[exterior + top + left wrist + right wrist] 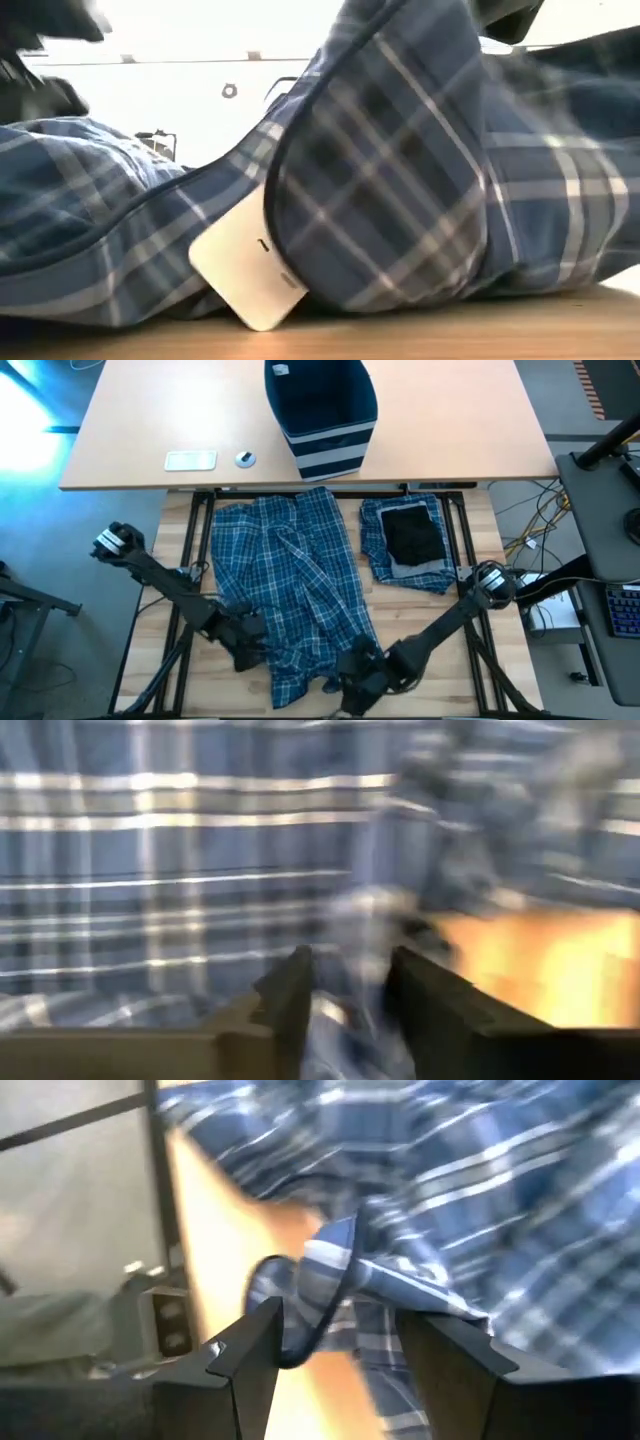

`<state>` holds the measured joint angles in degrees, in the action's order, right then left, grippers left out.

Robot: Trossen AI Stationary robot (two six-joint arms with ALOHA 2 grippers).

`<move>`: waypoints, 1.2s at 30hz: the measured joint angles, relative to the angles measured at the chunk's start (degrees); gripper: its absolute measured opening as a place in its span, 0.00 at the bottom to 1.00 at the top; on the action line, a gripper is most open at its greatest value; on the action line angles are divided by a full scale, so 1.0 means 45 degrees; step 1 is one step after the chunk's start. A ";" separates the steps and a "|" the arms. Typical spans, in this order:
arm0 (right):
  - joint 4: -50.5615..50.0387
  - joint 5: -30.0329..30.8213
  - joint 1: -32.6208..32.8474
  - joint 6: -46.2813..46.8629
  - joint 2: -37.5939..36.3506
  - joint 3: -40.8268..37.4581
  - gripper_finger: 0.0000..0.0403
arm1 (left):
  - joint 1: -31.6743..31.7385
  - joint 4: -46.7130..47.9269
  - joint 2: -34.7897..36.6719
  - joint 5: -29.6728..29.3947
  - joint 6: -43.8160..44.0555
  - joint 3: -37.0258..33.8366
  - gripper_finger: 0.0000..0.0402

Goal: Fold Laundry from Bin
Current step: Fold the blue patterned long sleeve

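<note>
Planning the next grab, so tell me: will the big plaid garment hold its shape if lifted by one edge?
Probably not. The plaid garment lies rumpled in soft folds, so it should droop. An edge curls loosely between the right gripper's fingers, suggesting thin, light cloth that may slip.

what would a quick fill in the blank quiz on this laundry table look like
1. The striped navy bin stands on the ____ table, beyond the slatted work surface.
2. The large plaid garment is spread out between the two ____.
3. A small ____ piece of cloth lies on top of the folded plaid pile.
4. The right gripper has plaid cloth between its ____.

Missing words: tan; arms; black; fingers
</note>
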<state>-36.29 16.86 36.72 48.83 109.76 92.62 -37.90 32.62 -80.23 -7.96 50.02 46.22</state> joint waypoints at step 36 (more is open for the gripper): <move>-0.3807 -0.7533 0.0652 0.4857 -0.0452 -0.0005 0.12 | -0.4934 -0.4708 -0.3283 -0.3482 0.4687 0.1791 0.56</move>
<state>-53.42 -17.04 39.66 70.69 107.73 92.60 -60.10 11.44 -95.00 -23.63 71.11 54.28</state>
